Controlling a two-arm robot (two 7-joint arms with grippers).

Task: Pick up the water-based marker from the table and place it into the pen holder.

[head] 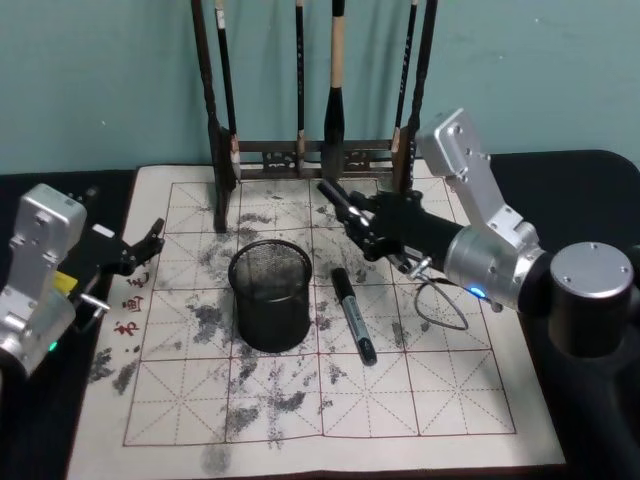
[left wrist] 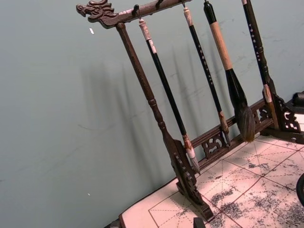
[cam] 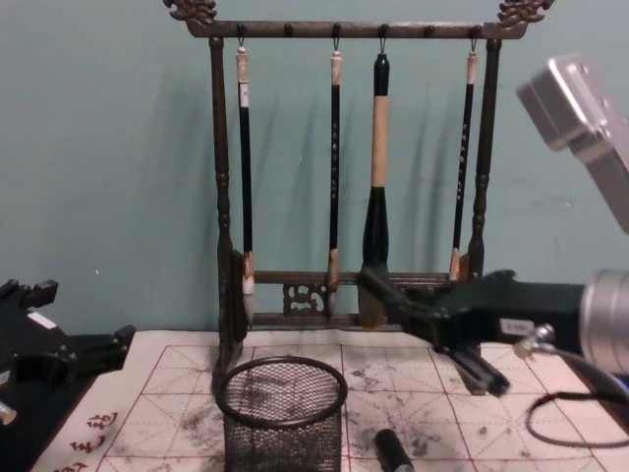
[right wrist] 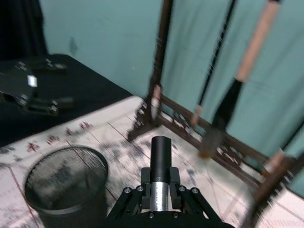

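A marker is clamped between the fingers of the right hand, which is closed narrow around its barrel. The marker is lifted clear of the paper and tilted, its dark capped end sticking out ahead of the hand toward the brush rack. Down from the hand and over to its left stands the pen holder, a round black mesh cup, upright with its mouth open, and the held marker is off to one side of its rim, not over it. Just below the hand on the near side a second marker lies flat, close beside the holder on the right hand's side but apart from it. Both rest on a gridded practice sheet blotched with grey ink, spread on a black surface. The rack stands right in front of the hand at the far edge of the sheet, with four brushes hanging from its top bar. The left hand sits well away across the holder, at the sheet's left edge, its fingers spread wide and holding nothing
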